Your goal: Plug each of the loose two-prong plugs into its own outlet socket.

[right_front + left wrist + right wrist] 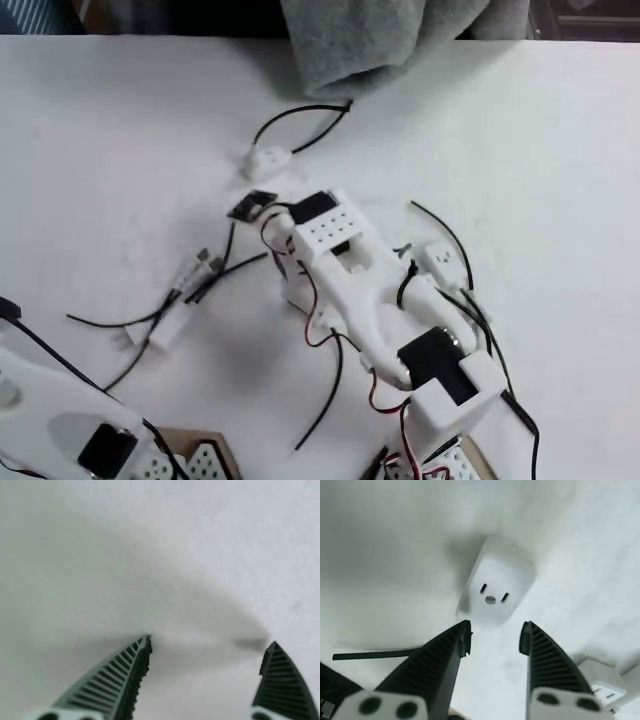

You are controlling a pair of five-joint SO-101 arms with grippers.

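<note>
Starting with the right gripper (495, 630): its two ribbed fingers are held apart with nothing between them. A white outlet socket (497, 582) is seen lying on the table just past the tips, slots facing up at the camera. A second socket block (606, 689) is caught close beside one finger.

The left gripper (209, 645) is spread wide too, nothing gripped, with bare white table (150, 555) under it.

From the high view, the right arm (370, 290) is stretched from the near right toward the middle of the table, and the left arm (50, 415) is parked at the near left corner. A loose two-prong plug (203, 266) on a black cable is laid left of the right arm, metal prongs showing, not plugged into anything. Another outlet block (268, 158) is found farther back, its cable curling toward a gray cloth (370, 40) at the far edge. One more white block (440, 260) is tucked just right of that arm.
</note>
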